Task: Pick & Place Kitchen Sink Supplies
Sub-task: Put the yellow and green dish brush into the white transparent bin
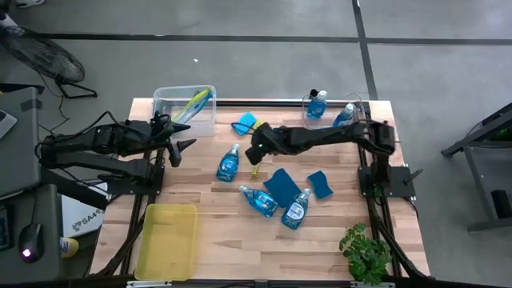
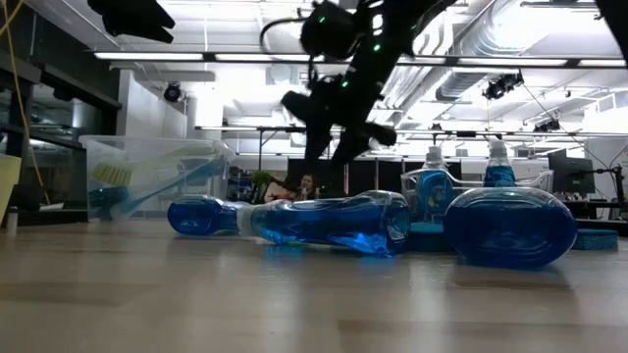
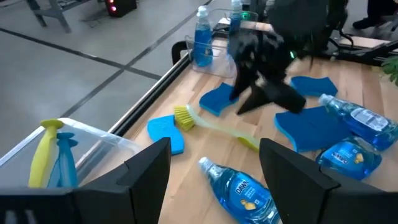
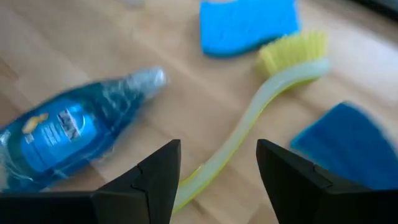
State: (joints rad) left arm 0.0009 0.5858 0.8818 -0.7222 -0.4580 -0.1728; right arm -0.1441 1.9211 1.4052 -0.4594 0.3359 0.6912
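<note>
One brush (image 4: 249,127) lies right under the right gripper (image 4: 217,171), jaws wide and empty, handle probably running between them; left gripper (image 3: 214,168), also open, waits farther off.

bright ceiling strip lights, arms silhouetted in low view; wrist views motion-blurred.

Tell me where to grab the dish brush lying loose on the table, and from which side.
Grip the dish brush at mid-handle, coming straight down from above. It lies flat, its thin handle bare between the bristle head and the tip. The open right gripper hangs above the handle, fingers either side of it.
</note>
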